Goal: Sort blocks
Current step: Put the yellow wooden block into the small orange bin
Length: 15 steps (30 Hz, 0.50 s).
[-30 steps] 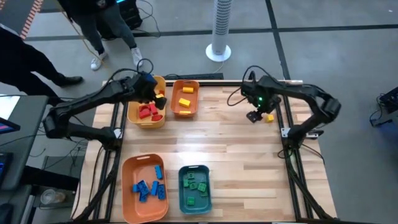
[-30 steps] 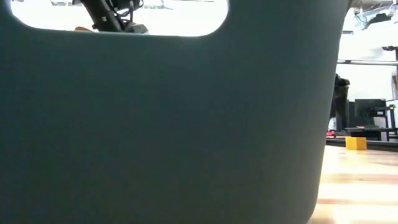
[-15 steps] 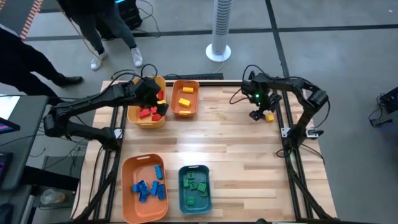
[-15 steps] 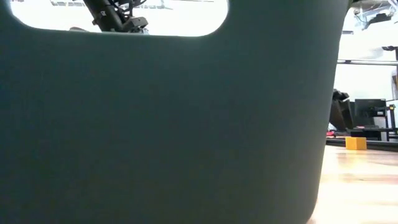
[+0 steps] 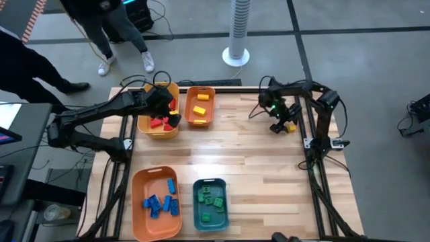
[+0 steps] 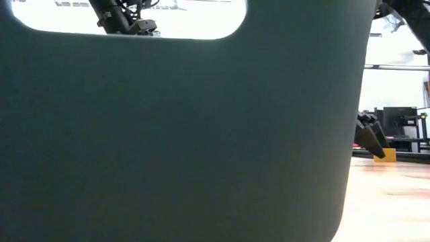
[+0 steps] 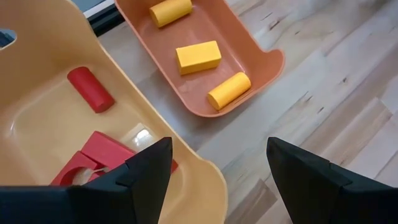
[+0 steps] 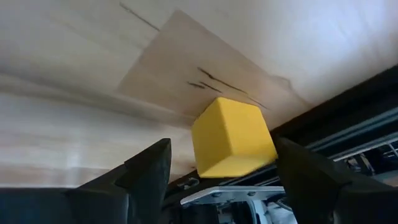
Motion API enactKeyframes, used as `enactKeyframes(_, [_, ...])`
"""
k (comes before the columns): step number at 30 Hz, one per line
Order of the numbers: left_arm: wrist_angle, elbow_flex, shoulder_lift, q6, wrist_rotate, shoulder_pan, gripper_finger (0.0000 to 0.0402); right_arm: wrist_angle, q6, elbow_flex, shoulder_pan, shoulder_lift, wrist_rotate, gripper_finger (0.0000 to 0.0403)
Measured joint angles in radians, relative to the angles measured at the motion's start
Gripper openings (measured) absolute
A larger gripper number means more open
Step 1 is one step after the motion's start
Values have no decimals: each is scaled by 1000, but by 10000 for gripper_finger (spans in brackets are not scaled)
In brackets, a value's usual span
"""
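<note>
Around the yellow block, right end effector has descended, open.

no readable text, labels, brands or numbers anywhere

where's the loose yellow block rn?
High view: yellow block lies at the table's far right edge, between the open right gripper's fingers, not yet gripped.
</note>
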Motion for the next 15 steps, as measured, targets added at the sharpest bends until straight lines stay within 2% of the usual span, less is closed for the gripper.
enactKeyframes(9, [-29,0,-5,-1,2,0,255,9,-14,-3,12,41,5,281])
enactKeyframes(12, [-34,0,-5,-1,2,0,255,0,-15,-4,15,41,8,259])
enactKeyframes(15, [-35,0,-5,-2,6,-1,255,-5,-18,-13,25,41,9,220])
